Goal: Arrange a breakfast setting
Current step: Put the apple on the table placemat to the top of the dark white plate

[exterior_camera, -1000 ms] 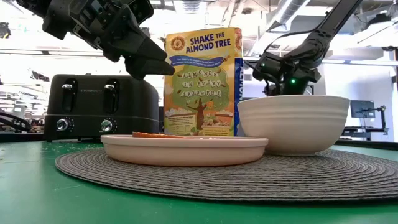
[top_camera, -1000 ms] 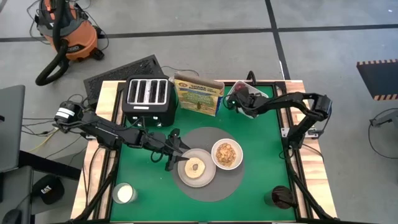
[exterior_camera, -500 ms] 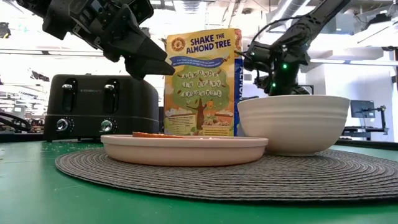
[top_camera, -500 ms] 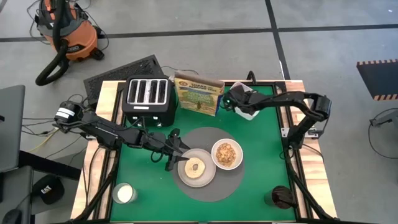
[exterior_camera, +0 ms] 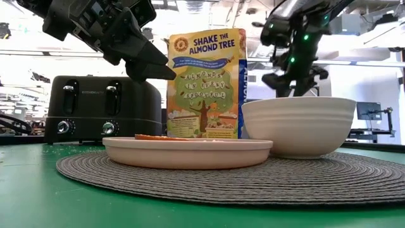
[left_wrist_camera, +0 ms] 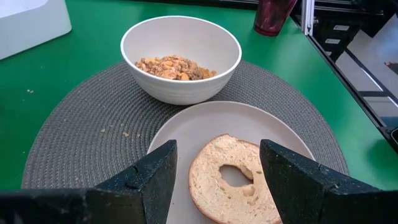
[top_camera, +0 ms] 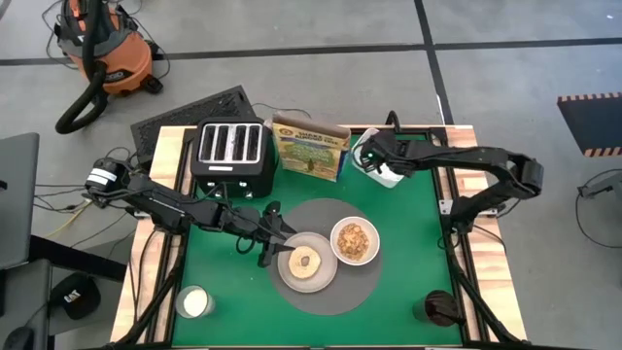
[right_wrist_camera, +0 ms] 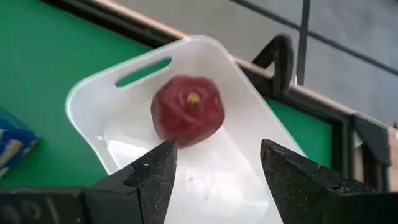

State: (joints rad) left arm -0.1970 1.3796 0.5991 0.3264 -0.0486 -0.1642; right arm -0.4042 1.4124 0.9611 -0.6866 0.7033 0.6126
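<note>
A round toasted bagel half (left_wrist_camera: 233, 177) lies flat on the pale plate (top_camera: 328, 279), which sits on a round grey placemat (top_camera: 374, 282). Beside it on the mat stands the white bowl (left_wrist_camera: 186, 90) holding brown cereal (left_wrist_camera: 174, 67). My left gripper (top_camera: 278, 242) hovers open over the plate's left edge, with the bagel beyond its fingertips. At the far right, a dark-red fruit (right_wrist_camera: 188, 111) rests in a white tray (right_wrist_camera: 124, 84). My right gripper (right_wrist_camera: 217, 155) hangs open above it, touching nothing.
A black four-slot toaster (top_camera: 230, 151) and an upright cereal box (top_camera: 311, 146) stand along the far edge. A glass of milk (top_camera: 194, 301) sits at the near left corner and a dark cup (top_camera: 439, 309) at the near right.
My right gripper has risen from low over the white tray to well above it, staying open. The fruit stays in the tray.
</note>
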